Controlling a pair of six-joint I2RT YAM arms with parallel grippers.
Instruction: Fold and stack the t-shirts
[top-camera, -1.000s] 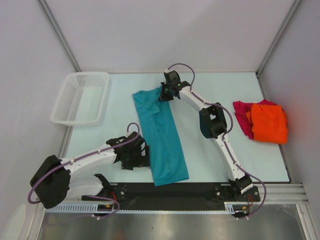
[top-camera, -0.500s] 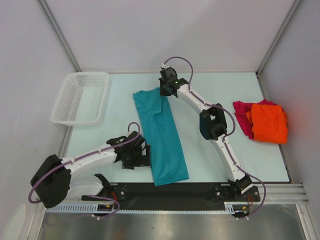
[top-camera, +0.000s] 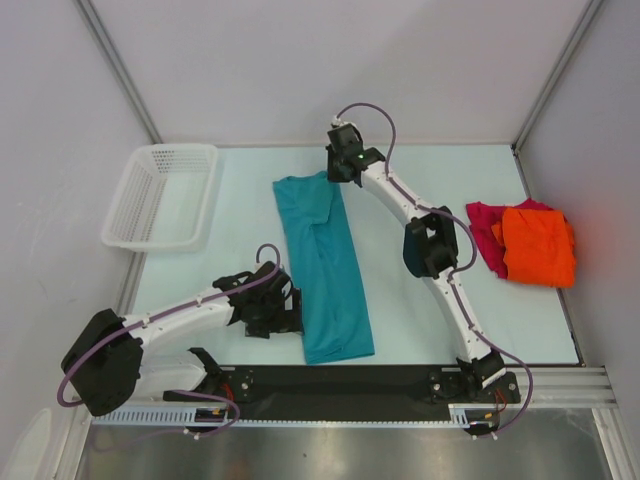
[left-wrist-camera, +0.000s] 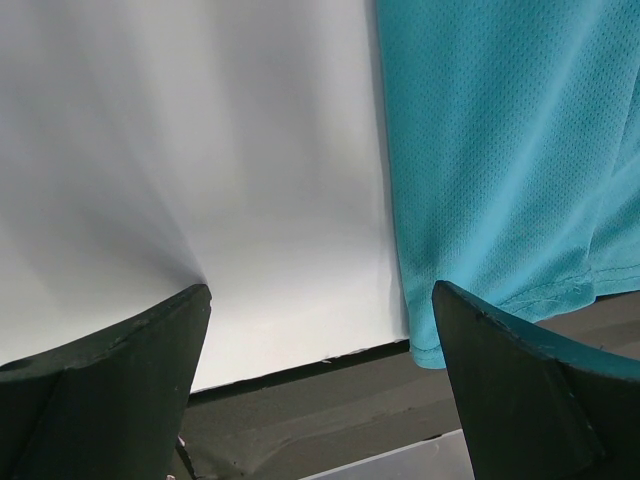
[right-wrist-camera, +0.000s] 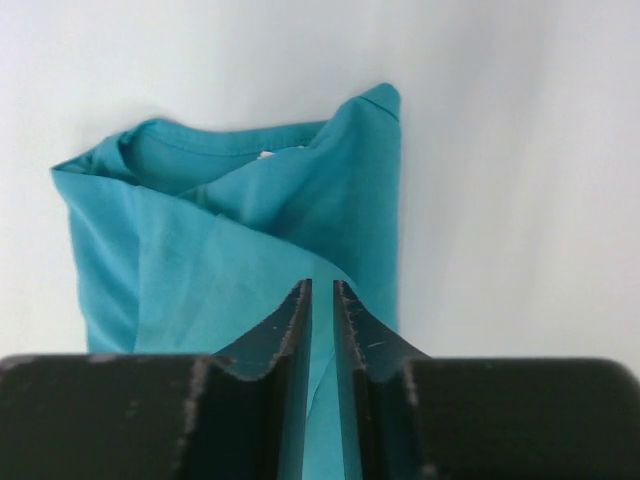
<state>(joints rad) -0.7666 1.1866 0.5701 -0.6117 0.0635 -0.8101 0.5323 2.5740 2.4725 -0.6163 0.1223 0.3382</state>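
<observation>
Where the teal t-shirt (top-camera: 325, 265), a long folded strip of mesh knit, lies on the table (top-camera: 240, 210), the outstretched right gripper (top-camera: 343, 172) hovers above its collar end. The left gripper (top-camera: 287, 312) sits low beside the hem, fingers spread, empty.

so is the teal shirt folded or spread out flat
Folded lengthwise. The teal shirt lies as a long narrow strip with no sleeves sticking out, and the right wrist view shows overlapping layers at its neck end.
</observation>
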